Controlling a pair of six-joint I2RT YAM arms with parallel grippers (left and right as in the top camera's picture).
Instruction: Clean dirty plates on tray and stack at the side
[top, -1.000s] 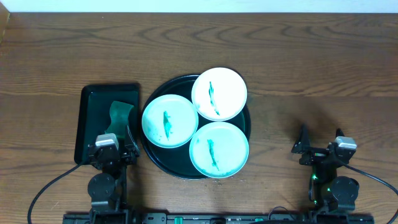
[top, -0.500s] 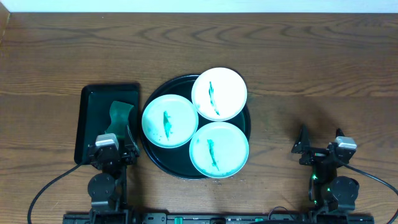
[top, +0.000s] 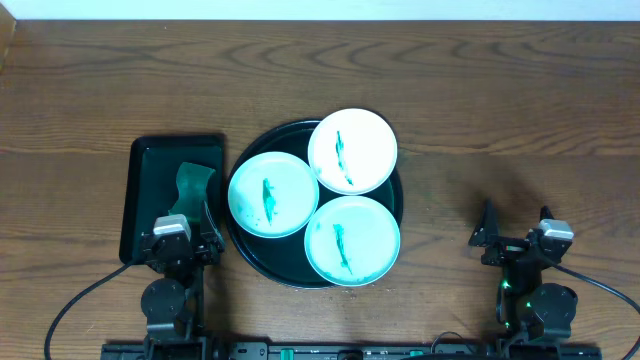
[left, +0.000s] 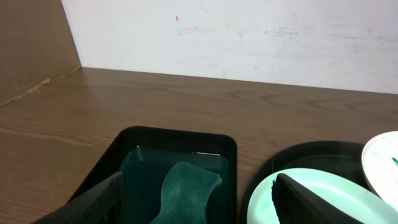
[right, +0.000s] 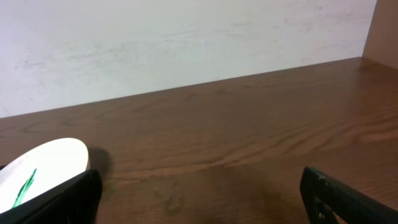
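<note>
We see three teal-streaked plates lying on the round tray (top: 262, 262): the left plate (top: 273, 194), the far plate (top: 352, 150) and the near plate (top: 352, 240). Just left of the round tray sits a rectangular tray (top: 145, 190) holding a green sponge (top: 193, 185). Our left gripper (left: 199, 186) hangs left of the round tray's near edge, fingers spread, empty. Our right gripper (top: 515, 212) sits well right of the round tray, fingers spread wide, empty.

A green sponge (top: 194, 186) lies in a rectangular black tray (top: 150, 205) on the wooden table (top: 500, 100).
</note>
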